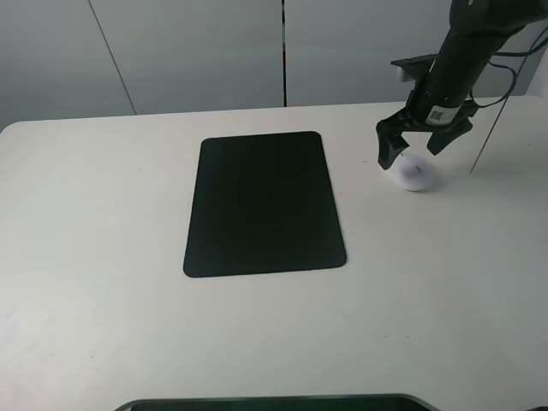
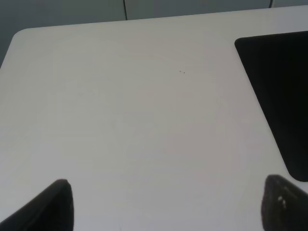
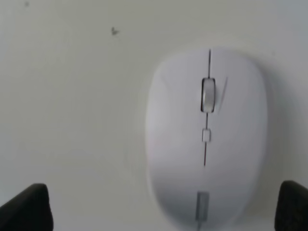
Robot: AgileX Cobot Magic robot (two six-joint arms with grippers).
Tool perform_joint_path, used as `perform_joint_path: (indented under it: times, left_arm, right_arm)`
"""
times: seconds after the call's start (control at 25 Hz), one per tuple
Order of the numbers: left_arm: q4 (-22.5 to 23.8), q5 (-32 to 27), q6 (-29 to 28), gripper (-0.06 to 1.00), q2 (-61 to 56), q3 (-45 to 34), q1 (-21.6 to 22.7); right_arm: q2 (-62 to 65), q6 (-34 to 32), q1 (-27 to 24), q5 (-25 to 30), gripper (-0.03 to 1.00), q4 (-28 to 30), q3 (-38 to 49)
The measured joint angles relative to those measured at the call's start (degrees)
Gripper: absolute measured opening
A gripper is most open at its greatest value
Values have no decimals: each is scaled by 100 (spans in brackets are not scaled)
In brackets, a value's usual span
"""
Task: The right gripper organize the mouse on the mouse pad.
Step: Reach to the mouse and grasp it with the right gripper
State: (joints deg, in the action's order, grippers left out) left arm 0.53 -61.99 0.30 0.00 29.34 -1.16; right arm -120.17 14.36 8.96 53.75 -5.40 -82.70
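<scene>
A: White plastic on a pale surface (image 1: pixel 103 257): from the high camera the mouse (image 1: pixel 413 173) is hard to pick out. Where is it?

B: Off the mouse pad (image 1: pixel 264 204), well to its right, toward the far right of the surface. The right pincer (image 1: pixel 413 152) hangs directly over it, fingers spread apart, holding nothing.

A: And the left wrist view?

B: Only bare surface and one end of the mouse pad (image 2: pixel 279 96). The left pincer (image 2: pixel 168 209) is spread wide and empty. It doesn't show in the high view at all.

A: The right wrist view, then.

B: The mouse (image 3: pixel 207 139) fills it, with its scroll wheel and a grey strip down the middle. The two fingertips flank the end away from the wheel, clear of the shell, and the mouse lies nearer one finger than the other.

A: How would it handle?

B: I'd judge it light and rigid, with a smooth rounded shell that could squirt out of a squeeze placed high. Best taken low across its two long flanks, about mid-length, jaws square to the strip. Centre first, or the nearer finger may nudge it sideways. Only the wheel and buttons look delicate, so keep off the top.
</scene>
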Motion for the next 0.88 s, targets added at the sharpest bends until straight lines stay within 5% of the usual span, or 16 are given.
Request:
perform_joint_path:
  times: [0.88]
  left_arm:
    - [0,0,-30,75,0,0,0]
  right_arm:
    - [-548,-33,0,-518,70,152,-68]
